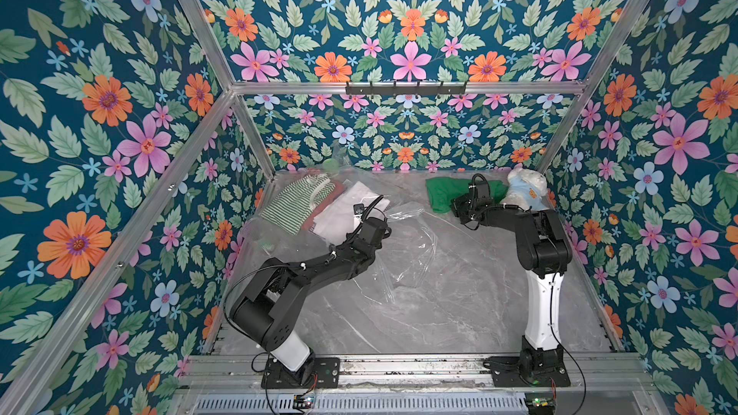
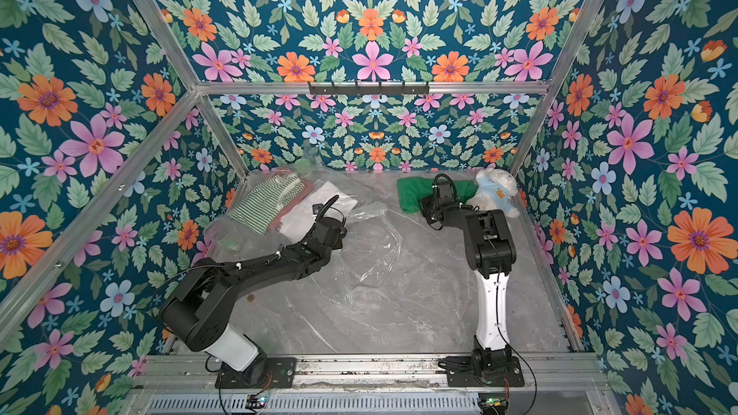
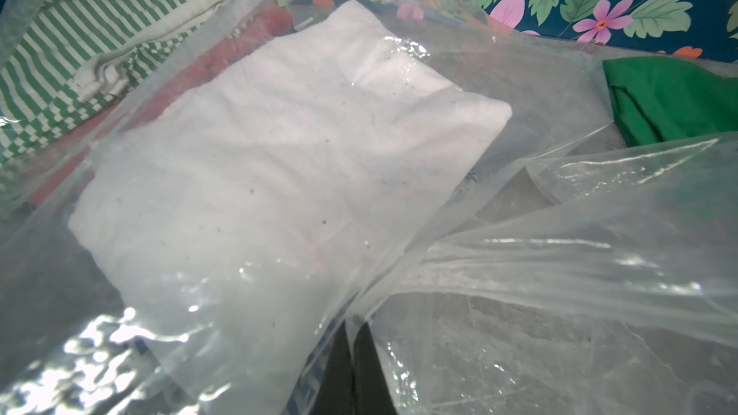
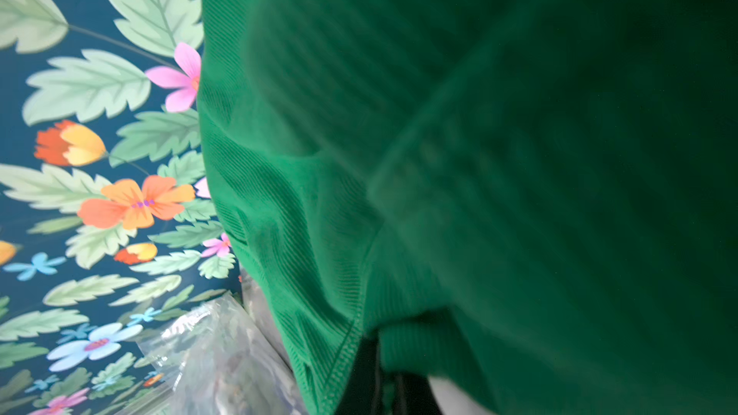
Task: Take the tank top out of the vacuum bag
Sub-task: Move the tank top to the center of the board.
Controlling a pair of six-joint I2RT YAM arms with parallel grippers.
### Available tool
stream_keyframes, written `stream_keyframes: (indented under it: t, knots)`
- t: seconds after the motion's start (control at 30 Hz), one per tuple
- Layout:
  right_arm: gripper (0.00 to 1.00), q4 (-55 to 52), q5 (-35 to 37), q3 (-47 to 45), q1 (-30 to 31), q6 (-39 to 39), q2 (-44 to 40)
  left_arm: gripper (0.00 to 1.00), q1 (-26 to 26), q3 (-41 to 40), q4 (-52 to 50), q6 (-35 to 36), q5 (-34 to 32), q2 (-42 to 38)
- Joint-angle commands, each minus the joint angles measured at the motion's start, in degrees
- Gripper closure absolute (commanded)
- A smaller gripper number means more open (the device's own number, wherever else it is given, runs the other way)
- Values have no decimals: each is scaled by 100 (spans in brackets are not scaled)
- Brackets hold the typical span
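Pinching a fold of the vacuum bag (image 3: 559, 273), the left gripper (image 3: 353, 357) is pressed together on its clear plastic. Inside the bag lie a white folded cloth (image 3: 279, 161) and, farther back, a striped garment (image 1: 293, 203). Outside the bag, to its right, the right gripper (image 4: 377, 357) clamps the green tank top (image 1: 441, 193), beside a plush bear (image 1: 525, 189).

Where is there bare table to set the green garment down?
Bare marble table in front, between the two arm bases, short of the loose plastic of the vacuum bag. Crowded: back right, green garment beside the teddy bear; back left, the filled bag.
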Motion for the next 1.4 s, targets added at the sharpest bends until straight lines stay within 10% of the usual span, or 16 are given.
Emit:
stream_keyframes:
  t: [0.0,0.2,0.33,0.5,1.1,1.37]
  knots:
    - [100,-750,-212,514,-69,-193,372,100,1,-11,-78,-52,-228,-49]
    - [96,-892,-792,992,-71,-504,550,100,1,-25,-78,-70,-216,-75]
    - [52,-671,-838,413,-71,-725,-5,100,2,-14,-69,-83,-199,-58]
    - [32,-625,-321,-456,-80,-971,-848,100,1,12,-17,-91,-152,-1]
    - [48,-1595,314,1193,-230,-1545,394,100,-39,43,-52,-83,-13,-67]
    - [34,-468,-298,-83,-127,-2278,-1066,100,-60,127,-78,-30,142,-171]
